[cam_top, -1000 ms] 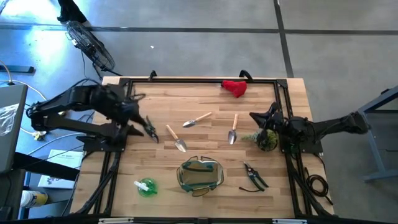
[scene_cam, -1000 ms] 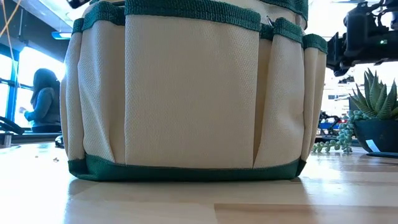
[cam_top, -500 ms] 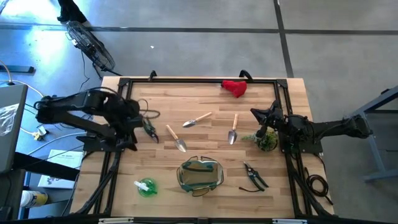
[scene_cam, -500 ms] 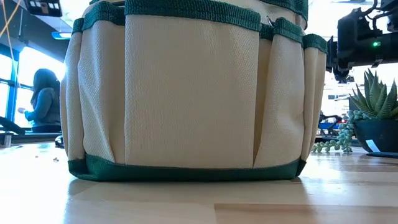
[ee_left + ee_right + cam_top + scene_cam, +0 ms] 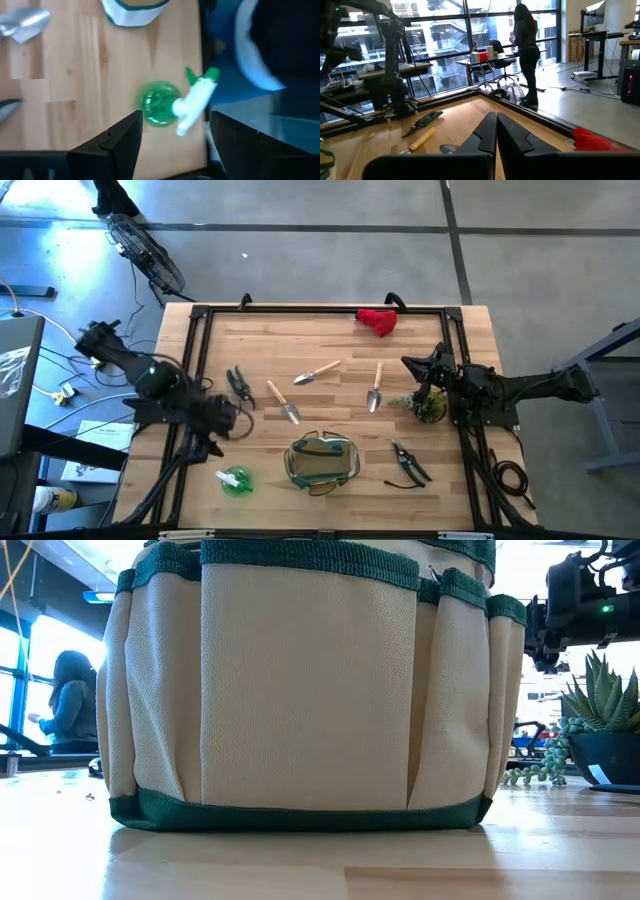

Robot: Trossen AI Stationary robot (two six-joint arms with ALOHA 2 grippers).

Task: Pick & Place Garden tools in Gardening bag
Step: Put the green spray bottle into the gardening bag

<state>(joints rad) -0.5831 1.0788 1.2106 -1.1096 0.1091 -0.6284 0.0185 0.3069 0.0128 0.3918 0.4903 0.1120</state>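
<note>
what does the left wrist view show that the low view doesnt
Only the left wrist view shows the green spray bottle with its white nozzle standing on the table near the edge, a trowel blade, and the left gripper open above the bottle. Only the low view shows the potted succulent, a dark part of a robot arm above it, and a person in the room behind. Both show the gardening bag and the wooden table.
</note>
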